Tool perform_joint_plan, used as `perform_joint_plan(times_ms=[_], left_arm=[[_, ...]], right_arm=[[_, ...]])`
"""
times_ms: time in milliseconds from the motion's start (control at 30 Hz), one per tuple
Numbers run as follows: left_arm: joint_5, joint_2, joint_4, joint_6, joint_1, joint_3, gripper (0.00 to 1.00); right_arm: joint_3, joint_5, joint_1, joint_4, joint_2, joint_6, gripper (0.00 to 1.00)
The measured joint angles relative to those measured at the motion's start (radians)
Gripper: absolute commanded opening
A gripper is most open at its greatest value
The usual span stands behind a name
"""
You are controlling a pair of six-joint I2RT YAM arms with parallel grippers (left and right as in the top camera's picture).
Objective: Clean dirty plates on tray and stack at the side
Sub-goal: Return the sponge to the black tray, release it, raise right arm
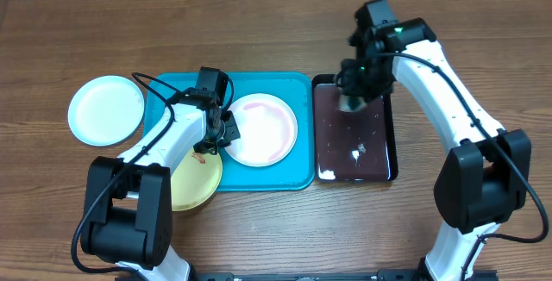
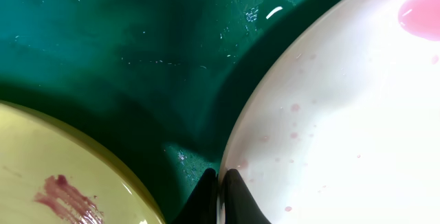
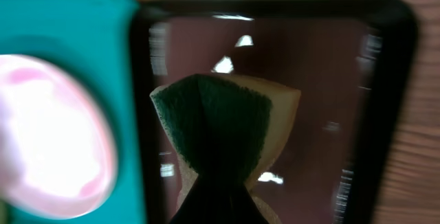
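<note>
Three plates: we count one inside the turquoise tray [image 1: 259,84], one hanging over its rim and one out on the table [image 1: 285,238].
Pink-stained plate [image 1: 267,126]: it lies flat on the tray floor, right of centre, with a pink puddle [image 2: 419,14] and faint specks on its face.
Left gripper [image 1: 228,134]: it's down at the 9 o'clock edge of that plate.
Left fingers [image 2: 236,200]: in the wrist view we see them squeezed almost together with the plate's thin rim running up between them, so they are pinching the rim.
Yellow plate [image 1: 197,186]: it sits at the tray's 7 o'clock corner, partly over the rim and partly under the left arm; a red-brown smear [image 2: 65,198] marks it. It is near the fingers but apart from them.
Pale plate [image 1: 106,110]: off at 9 o'clock of the tray, alone on the table.
Black tray [image 1: 379,156]: just beside the turquoise one, at its 3 o'clock.
Right gripper [image 1: 352,100]: it hangs over the black tray's 12 o'clock end.
Sponge [image 3: 220,124]: green face and yellow body, pinched between the right fingers until it folds.
</note>
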Motion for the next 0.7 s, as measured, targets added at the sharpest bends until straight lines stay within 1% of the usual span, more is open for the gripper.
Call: perform_joint_plan(times_ms=[100,200,333,367,433,467,567,633,700], left_arm=[[0.0,0.0,0.001,0.0,0.0,0.0,0.06],[0.0,0.0,0.001,0.0,0.0,0.0,0.06],[0.0,0.0,0.002,0.0,0.0,0.0,0.08],[0.0,0.0,0.002,0.0,0.0,0.0,0.08],[0.0,0.0,0.002,0.0,0.0,0.0,0.08],[0.0,0.0,0.002,0.0,0.0,0.0,0.08],[0.0,0.0,0.002,0.0,0.0,0.0,0.1],[0.0,0.0,0.002,0.0,0.0,0.0,0.14],[0.0,0.0,0.002,0.0,0.0,0.0,0.17]], right_arm=[[-0.062,0.055,-0.015,0.016,0.0,-0.004,0.04],[-0.145,0.094,-0.016,0.089,0.0,-0.005,0.04],[-0.226,0.118,-0.015,0.177,0.0,-0.004,0.1],[-0.235,0.121,-0.015,0.187,0.0,-0.005,0.13],[-0.241,0.124,-0.015,0.197,0.0,-0.001,0.25],[-0.241,0.126,-0.015,0.205,0.0,-0.001,0.29],[-0.241,0.128,-0.015,0.218,0.0,-0.008,0.34],[-0.241,0.127,-0.015,0.214,0.0,-0.005,0.45],[-0.237,0.127,-0.015,0.193,0.0,-0.008,0.55]])
